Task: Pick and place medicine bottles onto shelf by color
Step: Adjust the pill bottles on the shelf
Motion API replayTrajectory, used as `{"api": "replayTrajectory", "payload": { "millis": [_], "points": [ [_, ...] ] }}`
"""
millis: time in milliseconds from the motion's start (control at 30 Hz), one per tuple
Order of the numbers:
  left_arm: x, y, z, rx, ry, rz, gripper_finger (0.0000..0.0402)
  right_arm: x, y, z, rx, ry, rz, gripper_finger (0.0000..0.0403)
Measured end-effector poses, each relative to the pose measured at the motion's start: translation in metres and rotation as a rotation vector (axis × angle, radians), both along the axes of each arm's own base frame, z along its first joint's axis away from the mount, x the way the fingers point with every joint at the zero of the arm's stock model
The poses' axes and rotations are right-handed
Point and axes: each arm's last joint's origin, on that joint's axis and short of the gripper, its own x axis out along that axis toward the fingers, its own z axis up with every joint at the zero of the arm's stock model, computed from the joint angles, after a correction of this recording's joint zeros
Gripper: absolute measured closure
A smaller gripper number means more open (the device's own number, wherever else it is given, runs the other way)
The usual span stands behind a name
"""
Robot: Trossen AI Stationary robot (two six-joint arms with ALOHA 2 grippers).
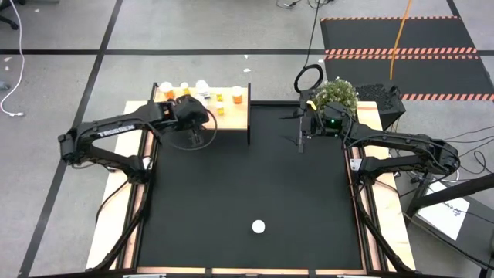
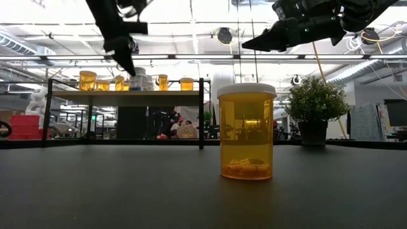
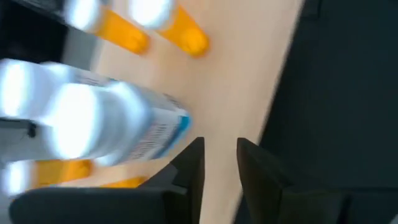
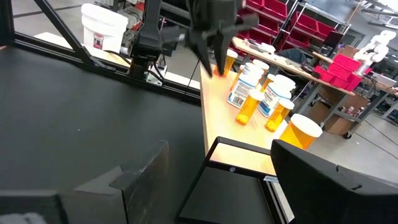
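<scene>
One orange medicine bottle (image 2: 247, 131) with a white cap is seen standing alone on the black mat (image 1: 247, 177), well apart from both grippers. Farther off, the left gripper (image 3: 219, 163) is held over the shelf (image 1: 230, 116), its fingers narrowly parted with nothing between them; two white bottles (image 3: 93, 118) lie just beside it, and at least four orange ones (image 3: 186, 31) stand on the board around them. The right gripper (image 4: 217, 180) is held wide apart and empty over the mat's far edge, near one potted plant (image 1: 336, 94).
</scene>
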Motion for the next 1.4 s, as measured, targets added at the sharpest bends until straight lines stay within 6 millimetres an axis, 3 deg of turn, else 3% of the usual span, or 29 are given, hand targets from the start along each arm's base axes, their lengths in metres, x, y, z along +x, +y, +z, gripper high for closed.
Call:
{"api": "replayTrajectory", "payload": {
  "millis": [233,733,1067,1400],
  "points": [
    [-0.009,-0.001,0.011,0.051,-0.035,0.025,0.0332,0.0,0.0,0.0,-0.004,0.0,0.001,0.0126],
    [0.017,0.017,-0.013,0.049,0.016,0.022,0.0392,0.0,0.0,0.0,-0.002,-0.001,0.0,0.0126],
    [0.013,0.016,-0.016,0.028,0.065,0.021,0.0391,0.0,0.0,-0.001,-0.006,0.006,0.001,0.0126],
    [0.01,0.03,-0.014,0.055,0.041,0.052,0.0391,0.0,0.0,-0.001,-0.015,0.007,0.002,0.0126]
  ]
}}
